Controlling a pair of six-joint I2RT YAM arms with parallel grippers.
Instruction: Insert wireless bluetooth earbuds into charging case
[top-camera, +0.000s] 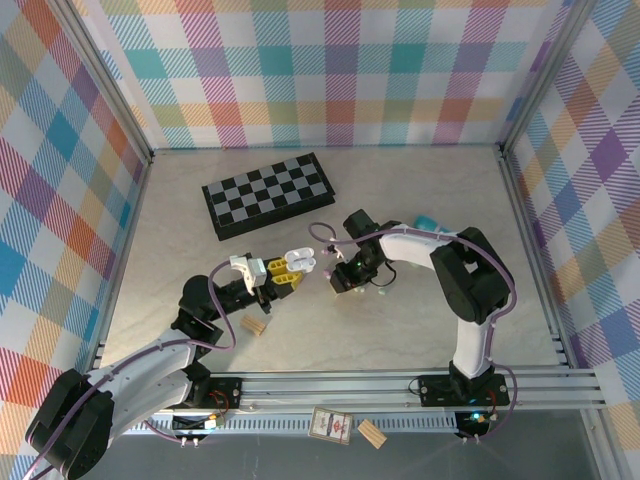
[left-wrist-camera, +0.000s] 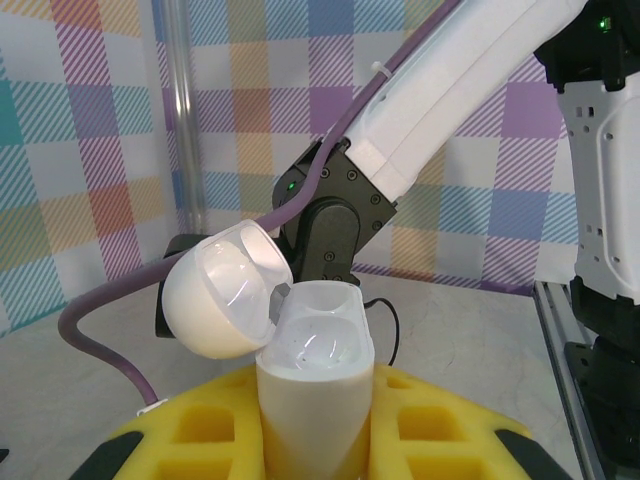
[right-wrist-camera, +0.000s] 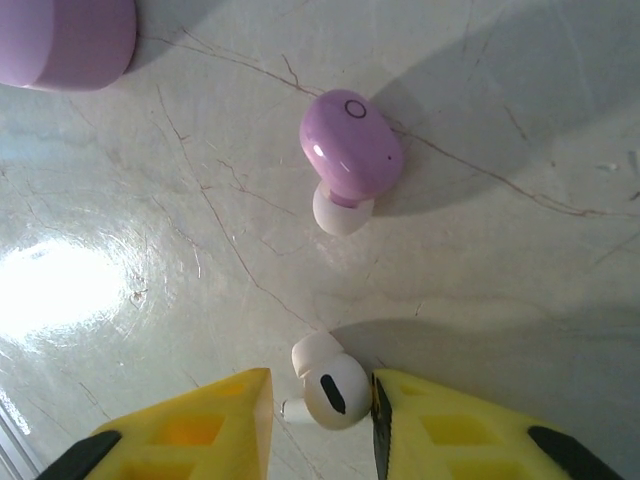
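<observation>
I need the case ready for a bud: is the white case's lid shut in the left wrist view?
No, the white case has its lid swung open to the left, baring the hollow inside.

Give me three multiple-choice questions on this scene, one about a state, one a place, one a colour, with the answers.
1. The lid of the white pebble-shaped plastic charging case in the left pincer is: A shut; B missing; C open.
2. Where is the small white plastic earbud? A inside that case; B between the right pincer's yellow fingers; C in the left pincer.
3. What colour is the rounded plastic earbud lying beyond it? A purple; B teal; C black.
Answers: C, the lid is hinged back; B, the fingers flank it; A, its shell is glossy purple.
</observation>
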